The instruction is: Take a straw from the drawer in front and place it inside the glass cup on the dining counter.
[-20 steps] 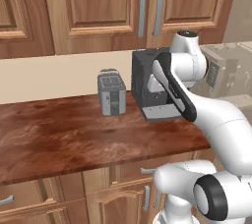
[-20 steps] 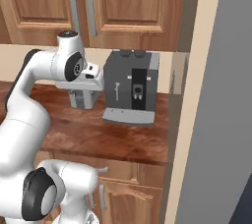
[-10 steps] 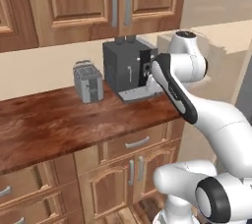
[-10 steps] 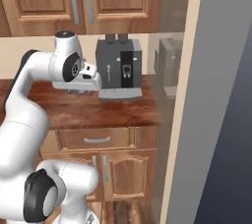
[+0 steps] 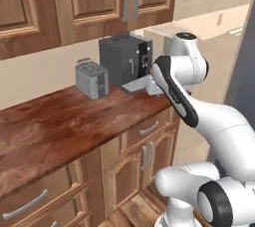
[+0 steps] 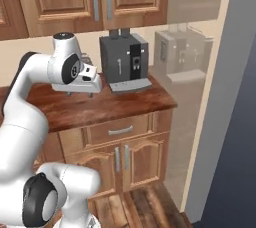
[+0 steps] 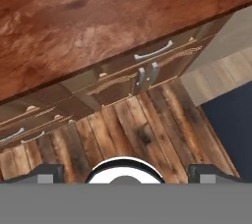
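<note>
Left base view: the arm is folded high over the near edge of the narrow worktop (image 5: 74, 121), hand turned down beside the coffee machine (image 5: 124, 60). The toaster (image 5: 92, 79) stands just left of the machine, both pushed back to the wall, so the front strip of wood is bare. The drawers (image 5: 149, 128) under the worktop are all shut; the straw is presumably inside one of them, so it cannot be seen. Neither the glass cup nor the dining counter is in frame here.

Right base view: the claw (image 6: 80, 92) hangs just above the worktop's front part, left of the coffee machine (image 6: 123, 57). The drawer front (image 6: 120, 130) with its metal handle sits directly below, closed. The hand is held clear of the wood, judged to be a carry posture rather than a reach; nothing is gripped.

Hand view: the camera looks straight down past the worktop edge to the drawer handle (image 7: 154, 51), the cabinet doors and the plank floor (image 7: 147, 129). The two fingertips (image 7: 49, 173) sit at opposite bottom corners, so the claw is spread wide apart and empty. Judgement: the task is at its start; the handle must be lined up and the drawer pulled before any straw can be taken.
</note>
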Controlling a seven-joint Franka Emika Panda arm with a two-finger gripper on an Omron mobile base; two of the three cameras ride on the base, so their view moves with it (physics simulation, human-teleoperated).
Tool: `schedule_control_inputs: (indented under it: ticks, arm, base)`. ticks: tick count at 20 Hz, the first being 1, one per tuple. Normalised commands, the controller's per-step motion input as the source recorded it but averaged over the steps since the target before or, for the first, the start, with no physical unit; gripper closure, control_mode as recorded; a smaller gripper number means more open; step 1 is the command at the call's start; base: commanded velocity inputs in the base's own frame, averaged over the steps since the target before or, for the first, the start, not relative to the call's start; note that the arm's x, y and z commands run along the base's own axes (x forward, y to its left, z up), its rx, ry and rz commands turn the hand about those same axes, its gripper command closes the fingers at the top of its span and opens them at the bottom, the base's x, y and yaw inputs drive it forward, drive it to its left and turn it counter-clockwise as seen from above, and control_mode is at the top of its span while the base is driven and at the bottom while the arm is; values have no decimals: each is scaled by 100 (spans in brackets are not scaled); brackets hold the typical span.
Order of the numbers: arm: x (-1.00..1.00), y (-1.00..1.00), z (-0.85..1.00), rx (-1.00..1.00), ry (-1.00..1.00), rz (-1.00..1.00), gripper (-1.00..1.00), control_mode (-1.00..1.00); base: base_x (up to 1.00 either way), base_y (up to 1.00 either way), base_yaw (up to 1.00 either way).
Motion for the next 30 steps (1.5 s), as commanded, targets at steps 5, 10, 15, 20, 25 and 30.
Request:
schedule_control_inputs:
  ticks: [5, 10, 15, 20, 25, 30]
  arm:
    - [0, 0, 0, 0, 0, 0, -100, 100]
    - [0, 0, 0, 0, 0, 0, -100, 100]
    - [0, 0, 0, 0, 0, 0, -100, 100]
    - [20, -33, -42, 27, 18, -3, -100, -100]
    - [46, -91, -79, 61, 31, -5, -100, -100]
    - [49, -94, -93, 56, 26, -5, -100, -100]
  base:
    - [-3, 76, -43]
    - [4, 79, -35]
    - [1, 49, -21]
    - [0, 0, -1]
    - [0, 0, 0]
    - [0, 0, 0]
